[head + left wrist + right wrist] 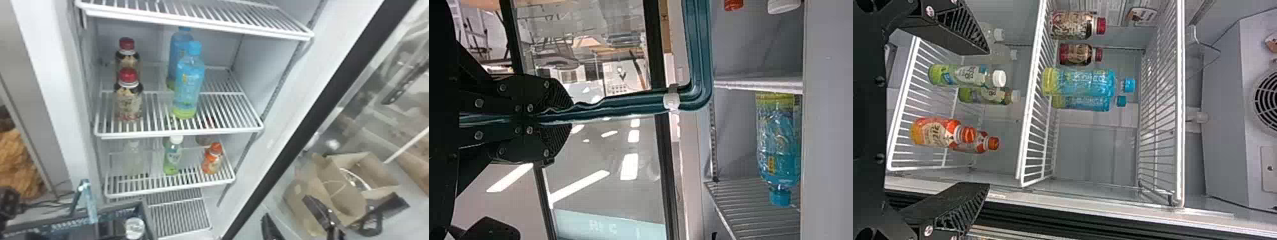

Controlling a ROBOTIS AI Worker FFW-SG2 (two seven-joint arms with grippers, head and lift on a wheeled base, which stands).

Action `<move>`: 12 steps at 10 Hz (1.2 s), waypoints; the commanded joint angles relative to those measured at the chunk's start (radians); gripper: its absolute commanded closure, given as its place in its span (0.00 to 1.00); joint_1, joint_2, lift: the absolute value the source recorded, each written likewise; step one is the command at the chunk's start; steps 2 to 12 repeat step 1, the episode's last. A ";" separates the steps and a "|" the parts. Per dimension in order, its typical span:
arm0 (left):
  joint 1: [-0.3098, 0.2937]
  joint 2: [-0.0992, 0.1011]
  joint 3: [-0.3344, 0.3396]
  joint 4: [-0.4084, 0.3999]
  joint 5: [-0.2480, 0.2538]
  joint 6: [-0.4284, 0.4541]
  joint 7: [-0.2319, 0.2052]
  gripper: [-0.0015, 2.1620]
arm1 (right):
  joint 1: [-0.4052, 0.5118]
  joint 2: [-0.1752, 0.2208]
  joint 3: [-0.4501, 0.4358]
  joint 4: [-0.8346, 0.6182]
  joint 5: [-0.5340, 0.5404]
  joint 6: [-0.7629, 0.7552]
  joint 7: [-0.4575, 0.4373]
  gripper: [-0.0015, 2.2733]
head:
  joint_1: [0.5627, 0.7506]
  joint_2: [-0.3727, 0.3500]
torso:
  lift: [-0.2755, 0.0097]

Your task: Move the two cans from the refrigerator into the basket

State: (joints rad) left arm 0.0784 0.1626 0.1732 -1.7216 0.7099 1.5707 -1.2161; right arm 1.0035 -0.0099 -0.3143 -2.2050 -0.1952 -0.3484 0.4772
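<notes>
The fridge's wire shelves [178, 133] look smooth to me, their thin white rods lightly glossy, and the inner wall [265, 60] beside them is smooth with a soft sheen. Those blue bottles [188, 83] are clear, shiny plastic, with smooth plastic caps, and the orange bottles [935, 132] wear slick, glossy sleeves. Down in the basket [143, 212], the can [134, 225] has a bright, metallic top. The basket's teal handle [701, 55] looks like smooth, glossy plastic, while the brown bag [298, 198] is matt, creased paper.
</notes>
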 commanded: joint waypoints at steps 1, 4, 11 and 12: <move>0.003 0.000 0.000 0.000 0.000 0.001 0.000 0.55 | -0.002 0.001 -0.001 0.005 0.002 0.000 0.000 0.05 | 0.70 0.03 | 0.88; 0.003 0.000 0.000 0.000 0.000 0.001 0.000 0.55 | -0.002 0.001 -0.001 0.005 0.002 0.000 0.000 0.05 | 0.70 0.03 | 0.88; 0.003 0.000 0.000 0.000 0.000 0.001 0.000 0.55 | -0.002 0.001 -0.001 0.005 0.002 0.000 0.000 0.05 | 0.70 0.03 | 0.88; 0.003 0.000 0.000 0.000 0.000 0.001 0.000 0.55 | -0.002 0.001 -0.001 0.005 0.002 0.000 0.000 0.05 | 0.70 0.03 | 0.88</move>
